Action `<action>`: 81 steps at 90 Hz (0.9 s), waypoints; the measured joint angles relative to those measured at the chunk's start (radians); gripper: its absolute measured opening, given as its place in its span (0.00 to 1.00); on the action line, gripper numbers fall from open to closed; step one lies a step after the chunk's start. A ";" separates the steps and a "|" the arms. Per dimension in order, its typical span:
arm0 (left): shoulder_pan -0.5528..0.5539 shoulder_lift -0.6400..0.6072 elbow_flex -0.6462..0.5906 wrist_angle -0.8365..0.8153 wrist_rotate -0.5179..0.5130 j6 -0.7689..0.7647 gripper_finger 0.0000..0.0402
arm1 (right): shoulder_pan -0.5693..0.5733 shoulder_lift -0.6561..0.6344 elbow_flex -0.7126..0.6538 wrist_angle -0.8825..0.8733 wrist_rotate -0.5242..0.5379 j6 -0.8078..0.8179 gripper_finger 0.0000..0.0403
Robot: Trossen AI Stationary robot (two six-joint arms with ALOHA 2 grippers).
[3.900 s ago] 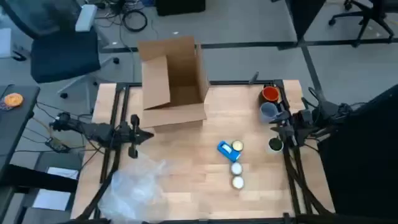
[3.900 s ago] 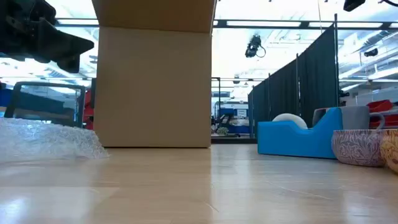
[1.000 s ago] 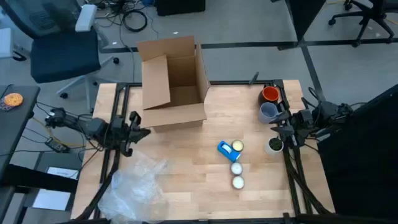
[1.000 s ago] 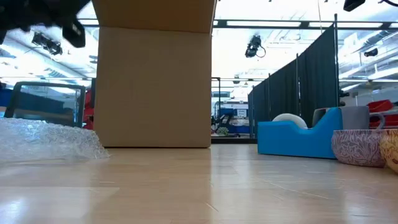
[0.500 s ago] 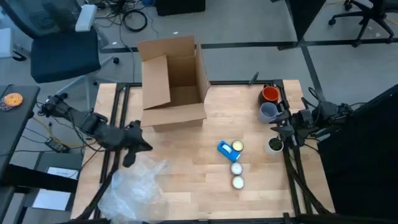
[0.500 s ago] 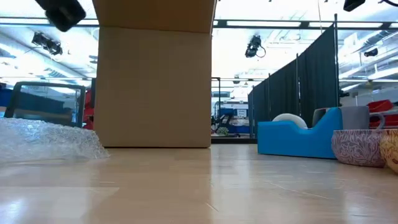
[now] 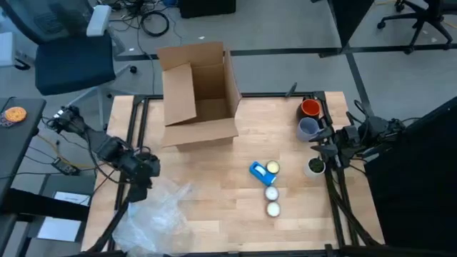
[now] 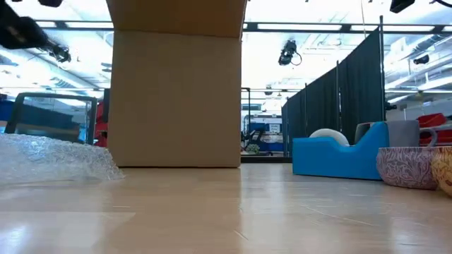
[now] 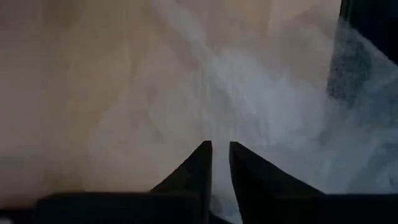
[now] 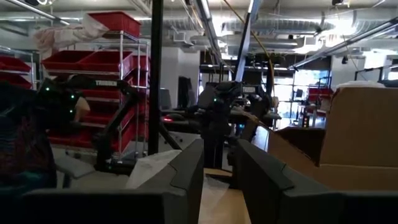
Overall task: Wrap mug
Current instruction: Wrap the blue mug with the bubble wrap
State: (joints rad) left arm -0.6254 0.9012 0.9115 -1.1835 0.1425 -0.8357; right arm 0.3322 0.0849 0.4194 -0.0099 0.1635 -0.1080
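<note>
Light wooden boards make up the table (image 7: 214, 193), which stands on a grey floor with a blue office chair (image 7: 68, 53) off its far left corner. An open cardboard box (image 7: 198, 93) stands at the table's far edge, and everything else can be placed from it. Toward the near left corner from the box lies a crumpled sheet of clear bubble wrap (image 7: 153, 218); the low view shows it heaped just left of the box front. The left gripper (image 7: 139, 187) hangs above the far edge of that sheet, pointing down at it, and its wrist view shows the two dark fingers (image 9: 193, 171) nearly together with only a thin slit between them and nothing held. Right of the box and nearer the front sit a blue tape dispenser (image 7: 260, 171) and two small white round objects (image 7: 272, 201) in a line. Far to the box's right, by the table's right edge, stand an orange mug (image 7: 310, 108), a grey mug (image 7: 308, 128) just in front of it, and a patterned mug (image 7: 315, 166) nearer still. The right gripper (image 7: 325, 146) waits between the grey and patterned mugs, its fingers (image 10: 186, 168) also drawn close and empty.
</note>
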 joint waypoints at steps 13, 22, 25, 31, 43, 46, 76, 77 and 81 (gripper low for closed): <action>-0.036 0.001 0.000 -0.010 0.092 -0.107 0.26 | 0.000 0.000 0.000 0.044 0.000 -0.022 0.18; -0.058 -0.002 0.000 -0.017 0.140 -0.161 0.31 | 0.000 0.000 0.000 0.110 -0.001 -0.021 0.18; -0.062 -0.005 0.000 -0.015 0.139 -0.165 0.32 | 0.000 0.000 0.000 0.125 -0.001 -0.009 0.18; -0.064 -0.007 0.000 -0.015 0.133 -0.170 0.34 | 0.000 0.000 0.000 0.148 -0.003 0.054 0.18; -0.065 -0.025 0.000 -0.015 0.121 -0.195 0.36 | 0.000 0.000 0.000 0.187 -0.009 0.223 0.18; -0.064 -0.031 0.000 -0.015 0.113 -0.206 0.36 | 0.000 0.000 0.000 0.198 -0.009 0.236 0.18; -0.064 -0.109 -0.027 -0.034 0.060 -0.327 0.36 | 0.000 0.000 0.000 0.284 -0.009 0.205 0.18; -0.064 -0.112 -0.033 -0.033 0.061 -0.333 0.36 | 0.000 0.000 0.000 0.288 -0.009 0.201 0.18; -0.064 -0.122 -0.060 -0.028 0.076 -0.358 0.36 | 0.000 0.000 0.000 0.309 -0.009 0.198 0.18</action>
State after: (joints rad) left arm -0.6899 0.7792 0.8520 -1.2110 0.2187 -1.1938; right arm 0.3322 0.0853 0.4194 0.2991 0.1547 0.0899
